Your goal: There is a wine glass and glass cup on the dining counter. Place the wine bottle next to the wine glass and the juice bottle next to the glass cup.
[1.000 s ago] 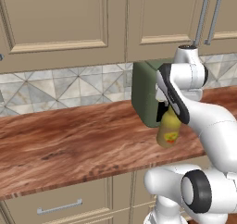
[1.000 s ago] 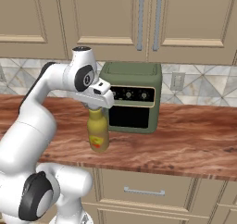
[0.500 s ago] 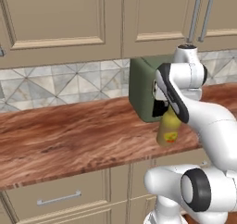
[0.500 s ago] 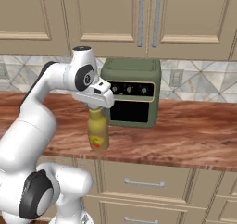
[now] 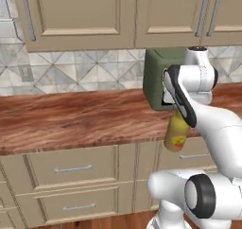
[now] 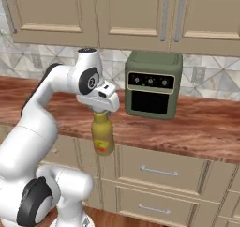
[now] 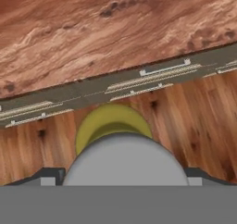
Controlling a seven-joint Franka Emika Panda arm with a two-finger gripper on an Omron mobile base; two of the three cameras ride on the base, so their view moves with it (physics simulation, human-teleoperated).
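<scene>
Claw (image 6: pixel 101 112) grips juice bottle (image 6: pixel 103 136) beside green oven (image 6: pixel 152 84)

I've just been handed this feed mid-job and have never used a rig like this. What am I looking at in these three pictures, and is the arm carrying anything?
The white jointed machine is a robot arm on a drivable base. Two pictures come from cameras on that base, behind the arm to its left and right; the third looks down from the hand itself.

The gripper holds the juice bottle, a yellow bottle with a red-marked label, by its top. The bottle hangs in the air in front of the wall counter's edge, over the wooden floor, as the hand view shows.

On that reddish-brown counter stands a green countertop oven with three knobs. Beige drawers sit below, wall cabinets above.
</scene>
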